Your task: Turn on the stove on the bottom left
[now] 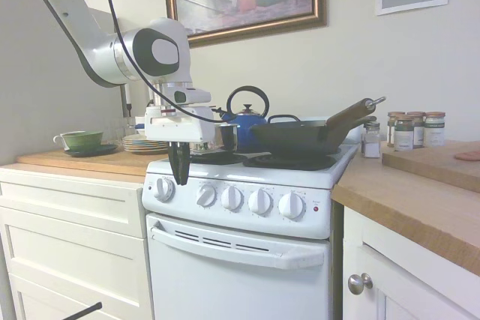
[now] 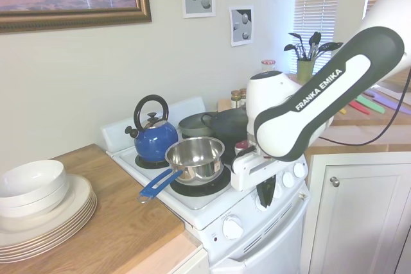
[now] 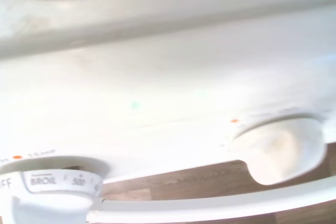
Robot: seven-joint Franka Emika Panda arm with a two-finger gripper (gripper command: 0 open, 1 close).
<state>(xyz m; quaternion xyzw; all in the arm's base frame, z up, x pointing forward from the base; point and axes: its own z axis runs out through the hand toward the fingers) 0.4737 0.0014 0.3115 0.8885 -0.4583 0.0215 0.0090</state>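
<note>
The stove is a narrow white range with five round white knobs across its front panel. My gripper hangs fingers-down just in front of that panel, between the leftmost knob and the second knob. Its dark fingers look shut with nothing between them. In the second exterior view the gripper covers part of the knob row, beside a knob. The wrist view shows the panel close up, with a knob marked BROIL and a plain knob.
On the burners stand a blue kettle, a dark wok and a steel saucepan with a blue handle. Stacked plates and a green cup sit on the wooden counter. Spice jars stand on the other counter.
</note>
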